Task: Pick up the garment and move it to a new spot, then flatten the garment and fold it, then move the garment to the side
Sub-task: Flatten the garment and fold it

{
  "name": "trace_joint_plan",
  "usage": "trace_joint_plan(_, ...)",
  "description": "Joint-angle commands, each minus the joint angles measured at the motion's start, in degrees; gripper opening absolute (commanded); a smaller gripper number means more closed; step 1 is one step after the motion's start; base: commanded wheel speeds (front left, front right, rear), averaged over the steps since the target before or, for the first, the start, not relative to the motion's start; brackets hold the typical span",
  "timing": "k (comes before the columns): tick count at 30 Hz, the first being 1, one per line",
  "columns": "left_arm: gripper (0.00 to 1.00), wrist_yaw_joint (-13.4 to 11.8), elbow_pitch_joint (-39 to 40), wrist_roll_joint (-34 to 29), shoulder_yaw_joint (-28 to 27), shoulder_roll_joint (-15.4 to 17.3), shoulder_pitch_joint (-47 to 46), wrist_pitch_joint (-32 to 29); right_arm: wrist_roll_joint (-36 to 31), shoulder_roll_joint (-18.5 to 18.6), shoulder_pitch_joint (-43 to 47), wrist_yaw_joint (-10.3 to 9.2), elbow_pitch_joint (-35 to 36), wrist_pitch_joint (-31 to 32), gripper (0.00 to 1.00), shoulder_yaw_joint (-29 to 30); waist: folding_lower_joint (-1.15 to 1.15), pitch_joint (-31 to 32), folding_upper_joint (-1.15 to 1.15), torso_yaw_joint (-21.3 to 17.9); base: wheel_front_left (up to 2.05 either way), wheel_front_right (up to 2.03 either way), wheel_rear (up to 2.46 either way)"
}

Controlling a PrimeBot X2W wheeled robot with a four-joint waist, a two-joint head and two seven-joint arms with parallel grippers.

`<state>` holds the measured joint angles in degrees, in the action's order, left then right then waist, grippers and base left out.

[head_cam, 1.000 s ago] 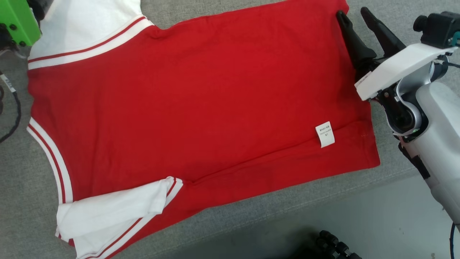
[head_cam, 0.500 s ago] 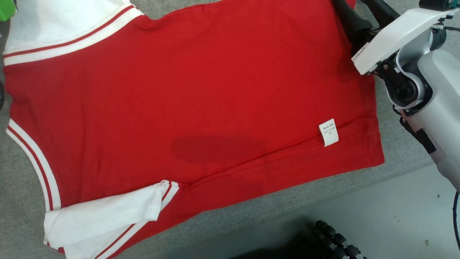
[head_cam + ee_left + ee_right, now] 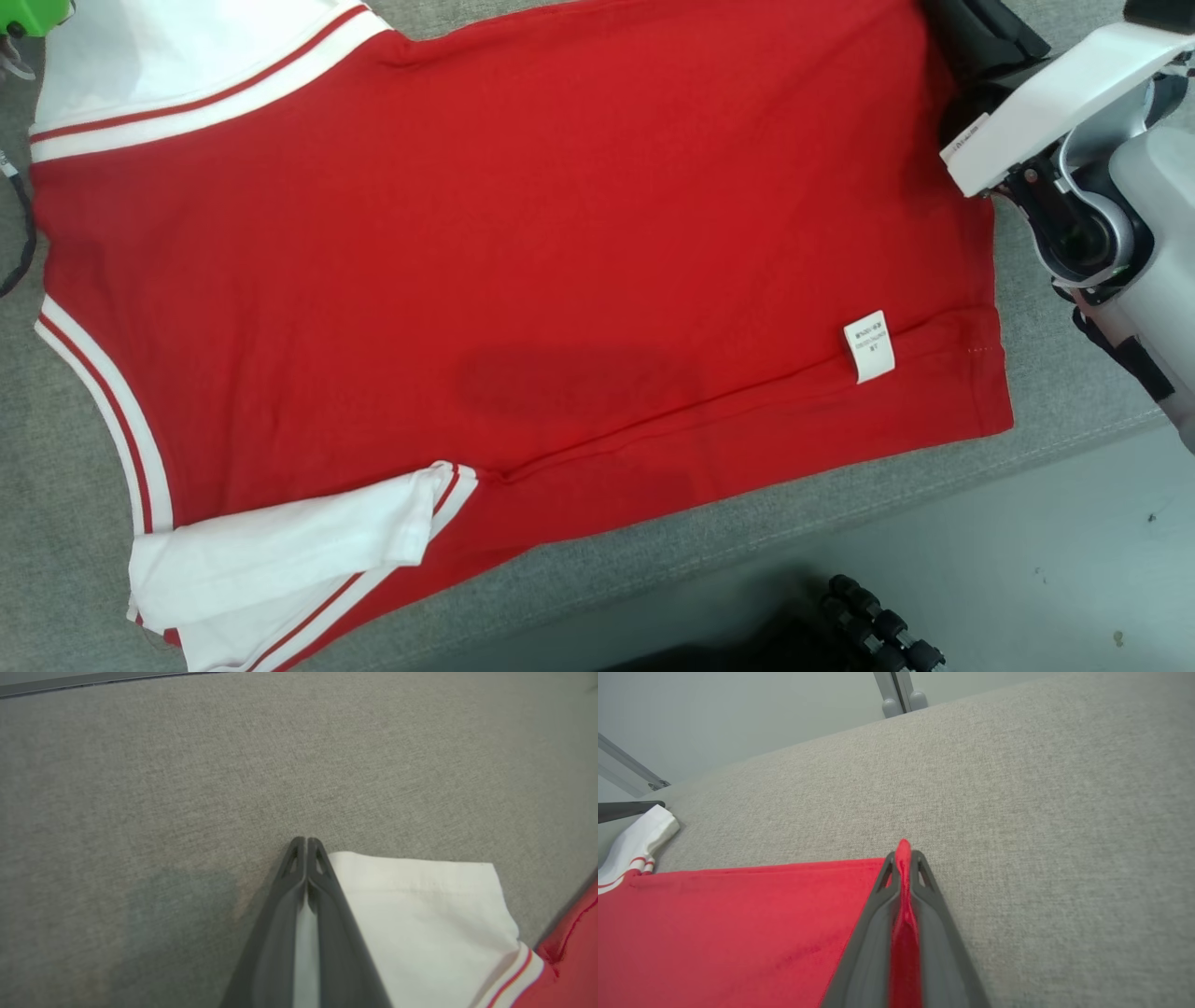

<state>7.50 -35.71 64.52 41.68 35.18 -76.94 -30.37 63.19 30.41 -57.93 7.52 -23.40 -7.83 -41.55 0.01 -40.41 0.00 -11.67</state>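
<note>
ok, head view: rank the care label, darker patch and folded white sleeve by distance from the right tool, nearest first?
From the right tool, shut on the garment at its far right corner:
1. care label, right side, near the hem.
2. darker patch, middle of the garment.
3. folded white sleeve, lower left.

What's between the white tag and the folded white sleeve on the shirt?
In the head view, only the red garment itself lies between tag and sleeve, showing a darker patch.

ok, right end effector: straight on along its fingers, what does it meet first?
Probably just the grey surface ahead of the right end effector, which pinches the garment edge; depth unclear.
</note>
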Motion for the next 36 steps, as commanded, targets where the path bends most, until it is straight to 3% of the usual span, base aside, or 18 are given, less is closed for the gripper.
trace_joint_plan(1, 0.0, -0.05, 0.74, 0.8, 0.23, 0.22, -0.09, 0.79, -0.2, 1.34, -0.29, -0.06, 0.49, -1.28, 0.0, -0.47, -0.01, 0.42, 0.0, 0.47, 0.0, 0.0, 0.0)
trace_joint_plan(9, 0.0, -0.05, 6.12, 3.15, 1.94, 1.43, 0.67, 4.11, -1.67, 6.08, 1.11, -0.06, 2.95, -5.47, 0.0, -3.26, -0.01, 2.0, 0.0, 2.59, 0.0, 0.0, 0.0)
trace_joint_plan(17, 0.0, -0.05, 10.34, 5.72, 3.72, 2.97, 1.84, 6.39, -1.32, 8.55, 2.32, -0.06, 3.81, -6.84, 0.0, -3.75, -0.01, 3.28, 0.0, 4.06, 0.0, 0.0, 0.0)
trace_joint_plan(22, 0.0, -0.05, 14.47, 6.48, 5.53, 3.84, 3.03, 9.89, -6.54, 10.48, 3.52, -0.06, 4.99, -7.54, 0.0, -3.0, -0.01, 4.84, 0.0, 5.07, 0.0, 0.0, 0.0)
trace_joint_plan(29, 0.0, -0.05, 23.22, 8.03, 7.41, 7.04, 6.65, 15.36, -18.03, 13.09, 10.23, -0.07, 9.05, -7.49, 0.0, 2.61, -0.01, 6.87, 0.0, 7.04, 0.0, 0.0, 0.0)
trace_joint_plan(36, 0.0, -0.05, 32.36, 10.41, 8.29, 9.98, 11.13, 21.33, -21.57, 14.77, 16.79, -0.07, 8.52, -7.5, 0.0, 4.28, -0.01, 9.21, 0.0, 9.28, 0.0, 0.0, 0.0)
